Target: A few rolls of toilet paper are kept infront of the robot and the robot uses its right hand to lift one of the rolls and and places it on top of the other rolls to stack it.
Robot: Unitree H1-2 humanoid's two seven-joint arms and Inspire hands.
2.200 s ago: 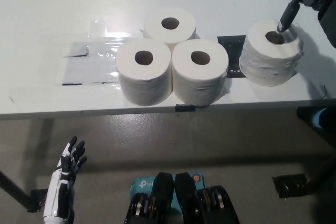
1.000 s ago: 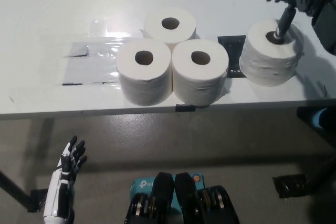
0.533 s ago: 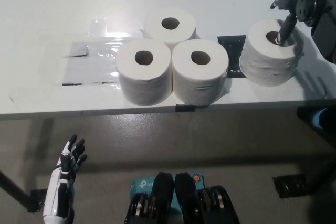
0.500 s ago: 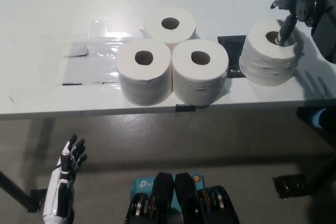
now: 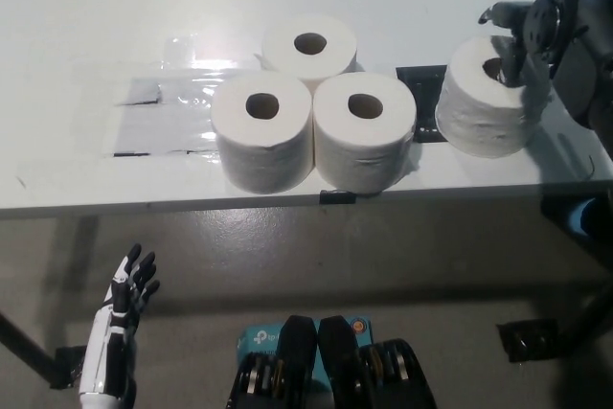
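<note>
Lone roll (image 5: 486,98) stands at bench (image 5: 77,26) right end, near the front edge | right hand (image 5: 533,37) has one finger in its core, others spread, no firm hold | we judge it may tip off | three rolls (image 5: 311,102) close by leftward; black patch (image 5: 421,79) between | left hand (image 5: 123,318) idle, splayed, below bench.

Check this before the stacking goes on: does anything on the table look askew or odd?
The lone roll at the right stands upright, its top by the black right hand, which has a finger in the core. The three grouped rolls stand upright and tight together. The white left hand hangs open below the table.
</note>
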